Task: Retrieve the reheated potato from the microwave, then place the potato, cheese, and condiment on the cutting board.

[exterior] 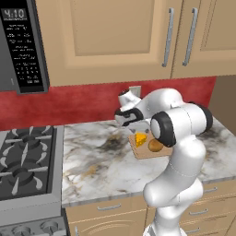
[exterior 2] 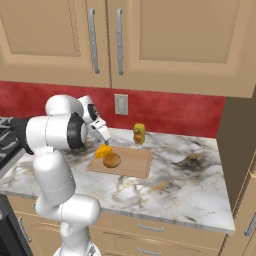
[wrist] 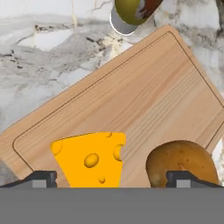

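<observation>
A wooden cutting board (wrist: 144,100) lies on the marble desk (exterior 2: 190,180), carrying the cheese (wrist: 89,158) wedge and the potato (wrist: 181,161) side by side. The condiment (exterior 2: 139,133) bottle stands on the desk just beyond the board's far edge. The robot's fingers (wrist: 43,178) hover released, spread wide above the cheese and potato, grasping nothing.

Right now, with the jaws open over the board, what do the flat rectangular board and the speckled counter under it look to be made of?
The thin light-brown cutting board looks like wood with a matte finish: straight parallel grain lines and a routed groove along its rim. The white-and-grey veined counter looks like polished marble or a similar stone, judging by the irregular dark and tan veins; being rendered, it could equally be a laminate print.
</observation>
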Available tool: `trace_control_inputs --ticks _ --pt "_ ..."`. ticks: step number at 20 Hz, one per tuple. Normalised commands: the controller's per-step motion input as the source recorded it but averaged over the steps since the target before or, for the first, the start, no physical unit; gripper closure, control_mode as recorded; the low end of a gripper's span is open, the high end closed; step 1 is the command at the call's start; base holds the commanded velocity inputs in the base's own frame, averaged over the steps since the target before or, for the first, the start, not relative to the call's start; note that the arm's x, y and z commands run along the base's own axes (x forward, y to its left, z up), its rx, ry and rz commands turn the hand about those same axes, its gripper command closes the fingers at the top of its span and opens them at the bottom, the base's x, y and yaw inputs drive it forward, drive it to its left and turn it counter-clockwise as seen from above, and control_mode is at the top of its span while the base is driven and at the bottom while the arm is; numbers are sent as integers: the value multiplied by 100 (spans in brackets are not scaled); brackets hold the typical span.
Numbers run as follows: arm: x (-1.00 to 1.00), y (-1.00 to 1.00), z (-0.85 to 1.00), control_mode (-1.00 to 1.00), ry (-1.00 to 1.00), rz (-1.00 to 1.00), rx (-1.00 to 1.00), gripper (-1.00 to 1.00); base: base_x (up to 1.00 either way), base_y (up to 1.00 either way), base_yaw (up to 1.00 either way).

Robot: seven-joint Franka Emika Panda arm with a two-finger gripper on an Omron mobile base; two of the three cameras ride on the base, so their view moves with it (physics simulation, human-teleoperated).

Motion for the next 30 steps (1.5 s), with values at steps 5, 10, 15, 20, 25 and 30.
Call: trace_control_inputs --ticks 5,10,15,20,25,30 --pt "17 0 0 -100 -15 0 -13 -100 0 0 0" --pt "20 -5 0 -100 -8 -5 -13 -100 0 0 0" --pt "36 -28 2 -100 -1 -12 -11 -100 0 0 0" --pt "36 -34 10 -100 -4 -12 -11 -100 0 0 0" --pt "18 -22 11 -100 -11 -14 -11 -100 0 0 0" --pt "10 -17 0 -100 -17 -15 -11 -100 0 0 0"
